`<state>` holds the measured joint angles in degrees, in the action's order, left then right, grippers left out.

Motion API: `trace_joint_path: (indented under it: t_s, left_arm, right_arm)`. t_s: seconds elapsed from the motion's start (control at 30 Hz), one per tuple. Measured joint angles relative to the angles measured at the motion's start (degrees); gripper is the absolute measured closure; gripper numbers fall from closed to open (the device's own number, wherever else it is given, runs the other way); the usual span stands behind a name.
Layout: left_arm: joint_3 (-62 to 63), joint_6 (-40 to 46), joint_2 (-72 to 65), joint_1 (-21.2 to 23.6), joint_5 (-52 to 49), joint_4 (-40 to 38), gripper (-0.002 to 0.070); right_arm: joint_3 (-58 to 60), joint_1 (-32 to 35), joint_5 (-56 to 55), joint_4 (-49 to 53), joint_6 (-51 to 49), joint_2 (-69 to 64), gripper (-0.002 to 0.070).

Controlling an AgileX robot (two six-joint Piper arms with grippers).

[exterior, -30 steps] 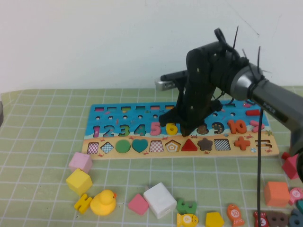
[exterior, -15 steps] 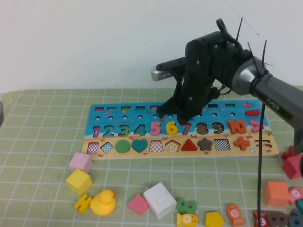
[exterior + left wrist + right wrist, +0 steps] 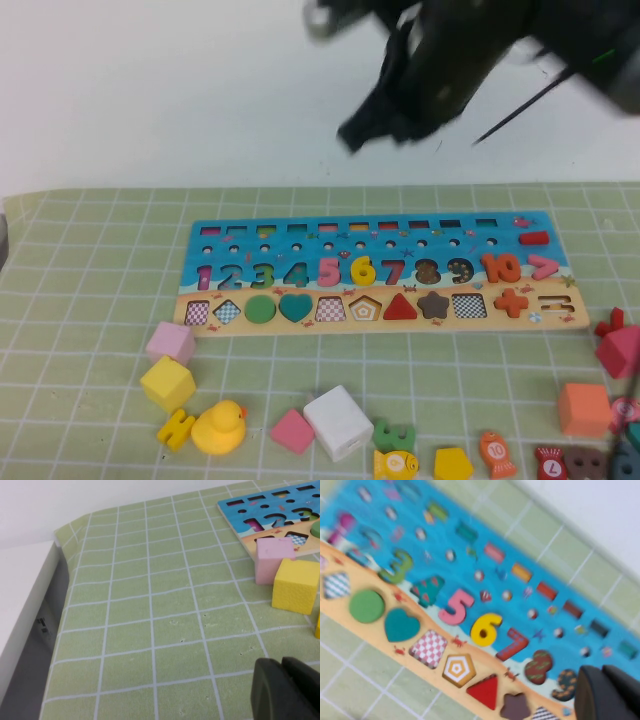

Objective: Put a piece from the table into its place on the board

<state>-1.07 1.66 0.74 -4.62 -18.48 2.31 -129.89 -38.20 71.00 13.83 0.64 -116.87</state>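
Note:
The blue and tan number board (image 3: 240,315) lies across the middle of the table, with some numbers and several shapes seated in it. The red 7 (image 3: 393,271) slot is empty, also in the right wrist view (image 3: 512,644). My right gripper (image 3: 375,130) is blurred, high above the board's far edge; in its wrist view (image 3: 603,680) the fingers are together with nothing between them. My left gripper (image 3: 282,667) is shut and empty, low over the mat left of the board, and is not in the high view.
Loose pieces lie in front of the board: pink cube (image 3: 170,343), yellow cube (image 3: 166,384), yellow duck (image 3: 219,428), white cube (image 3: 338,422), pink square (image 3: 292,432), orange block (image 3: 583,409), red block (image 3: 620,350). Checkered slots (image 3: 329,309) stay open on the board.
My right arm has risen quickly from just above the 6 and 7 on the board to high above its far edge. The board and loose pieces have not moved.

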Motion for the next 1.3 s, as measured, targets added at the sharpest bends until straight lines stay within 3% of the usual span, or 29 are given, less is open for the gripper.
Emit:
trace_joint_path:
  t_s: [0.27,0.67,0.83,1.3]
  left_arm:
    - [0.0,0.0,0.0,0.0,0.0,0.0,0.0677]
    - [0.0,0.0,0.0,0.0,0.0,0.0,0.0677]
    - [0.0,0.0,0.0,0.0,0.0,0.0,0.0677]
    - [0.0,0.0,0.0,0.0,0.0,0.0,0.0677]
  right_arm:
    - [11.1,-0.1,-0.2,0.7,0.6,15.7,0.0676]
    - [59.7,-0.1,-24.8,1.2,-10.9,48.8,0.0676]
    - [74.6,-0.1,-27.8,1.2,-12.3,60.7,0.0676]
    - [92.7,-0.1,-26.6,-2.8,-17.5,82.0,0.0676]
